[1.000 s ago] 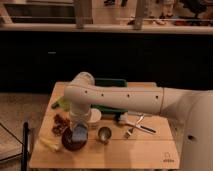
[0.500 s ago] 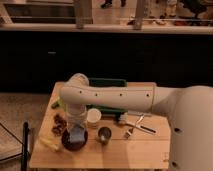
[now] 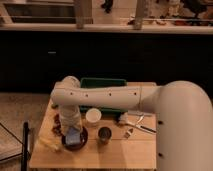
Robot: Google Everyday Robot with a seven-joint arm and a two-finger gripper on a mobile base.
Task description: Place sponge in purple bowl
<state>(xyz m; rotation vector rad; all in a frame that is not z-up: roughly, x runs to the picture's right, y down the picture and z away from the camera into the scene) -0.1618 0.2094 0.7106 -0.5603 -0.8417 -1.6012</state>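
The purple bowl (image 3: pixel 75 144) stands near the front left of the wooden table. The blue-grey sponge (image 3: pixel 73 134) shows inside the bowl's rim, right under the end of my arm. My gripper (image 3: pixel 73 128) hangs straight down from the white arm, directly over the bowl and at the sponge. The wrist hides most of it, so I cannot tell whether the sponge rests in the bowl or is still held.
A white cup (image 3: pixel 92 116) and a metal cup (image 3: pixel 104 134) stand right of the bowl. A green tray (image 3: pixel 102 83) lies at the back, metal utensils (image 3: pixel 137 123) at the right. A reddish-orange object (image 3: pixel 57 123) sits left of the bowl, and a black pole (image 3: pixel 25 142) beyond the table's left edge (image 3: pixel 40 145).
The arm's elbow has shifted a little to the left. The sponge now shows as a blue patch in the bowl under the gripper.
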